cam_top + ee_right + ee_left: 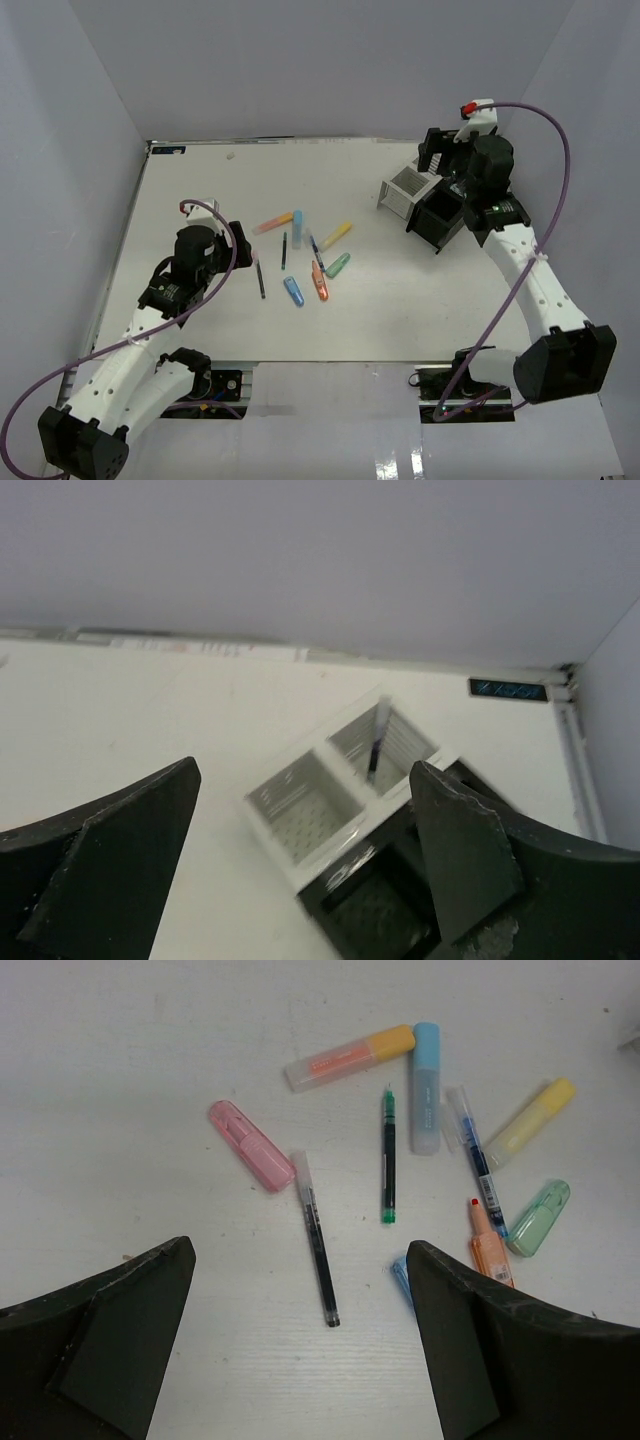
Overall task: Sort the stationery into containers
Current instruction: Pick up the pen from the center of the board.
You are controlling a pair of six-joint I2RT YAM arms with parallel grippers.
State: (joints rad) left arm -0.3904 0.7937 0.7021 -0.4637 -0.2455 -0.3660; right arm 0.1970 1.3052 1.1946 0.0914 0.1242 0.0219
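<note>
Thin dark pen (pixel 377 742) blurred, upright in white box (pixel 300 825); black box (pixel 385 912) half hidden; right gripper (pixel 303 775) spread, empty; left gripper (pixel 300 1255) spread.

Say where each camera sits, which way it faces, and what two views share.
Top external: above and behind the robot, looking down on the white table; left arm and right arm show.
Left wrist: on the left arm, looking down at pastel plastic markers and thin dark pens; open left claw frames them.
Right wrist: on the right arm, facing the back wall over the white slatted organiser box and black slatted box; open right claw frames them.
Shared: top and left wrist both show the markers.
</note>
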